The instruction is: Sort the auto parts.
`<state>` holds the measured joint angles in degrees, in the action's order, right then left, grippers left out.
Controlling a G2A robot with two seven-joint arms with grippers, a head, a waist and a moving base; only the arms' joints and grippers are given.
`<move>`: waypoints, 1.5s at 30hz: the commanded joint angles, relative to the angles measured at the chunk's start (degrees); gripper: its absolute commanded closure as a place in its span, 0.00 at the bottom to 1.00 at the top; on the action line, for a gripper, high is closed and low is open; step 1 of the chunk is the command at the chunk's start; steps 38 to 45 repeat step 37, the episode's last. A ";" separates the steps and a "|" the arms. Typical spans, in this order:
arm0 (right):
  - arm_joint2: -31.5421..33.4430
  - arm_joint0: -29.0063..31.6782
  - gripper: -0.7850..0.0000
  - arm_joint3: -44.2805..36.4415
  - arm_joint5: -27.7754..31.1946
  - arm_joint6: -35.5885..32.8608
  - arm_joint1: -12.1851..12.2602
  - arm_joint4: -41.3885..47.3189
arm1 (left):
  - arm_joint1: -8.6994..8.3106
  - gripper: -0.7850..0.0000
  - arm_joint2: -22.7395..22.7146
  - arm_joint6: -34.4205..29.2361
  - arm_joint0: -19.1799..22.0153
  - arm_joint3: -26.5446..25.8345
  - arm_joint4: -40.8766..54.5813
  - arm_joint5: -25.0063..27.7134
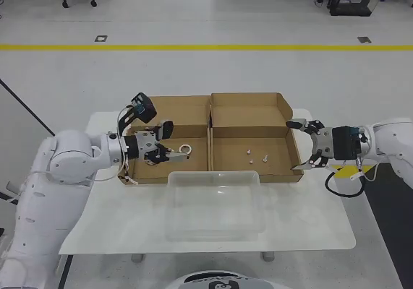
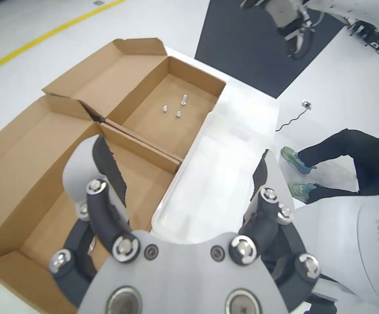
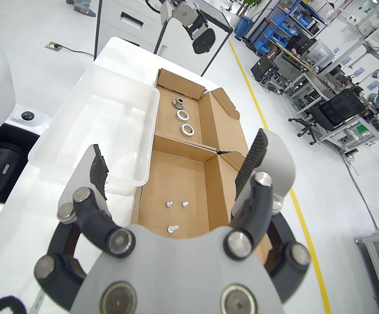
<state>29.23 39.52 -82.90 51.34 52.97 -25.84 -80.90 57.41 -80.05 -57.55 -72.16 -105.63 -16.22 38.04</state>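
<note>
Jaws on both arms gape wide, left near the rings (image 3: 187,129), right short of the screws (image 3: 169,203).

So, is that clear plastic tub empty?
Empty: the tub has nothing on its clear bottom, seen from the top and right wrist views.

The left cardboard box (image 1: 177,115) and right cardboard box (image 1: 249,119) were plain brown. The plastic bin (image 1: 213,174) was translucent white, on a white table (image 1: 314,217). The bolts (image 3: 169,203), rings (image 3: 182,114) and flanged hub (image 3: 177,101) were silver. The right gripper (image 3: 178,143) and left gripper (image 2: 182,147) had pale grey shells with black ribbed pads (image 3: 98,171). A yellow line (image 1: 206,47) crossed the frame's upper part.
</note>
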 commanded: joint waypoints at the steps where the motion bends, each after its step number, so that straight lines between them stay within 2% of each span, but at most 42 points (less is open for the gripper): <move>1: 0.00 0.00 0.00 0.00 0.00 0.00 0.00 0.00 | -0.46 0.00 -2.25 0.67 -2.73 -1.16 2.18 3.16; 8: 0.00 0.00 0.00 0.00 0.00 0.00 0.00 0.00 | -1.57 0.00 -7.98 3.85 -9.30 -4.15 7.62 10.01; 45: 0.00 0.00 0.00 0.00 0.00 0.00 0.00 0.00 | -1.57 0.00 -7.98 3.85 -9.30 -4.15 7.62 10.01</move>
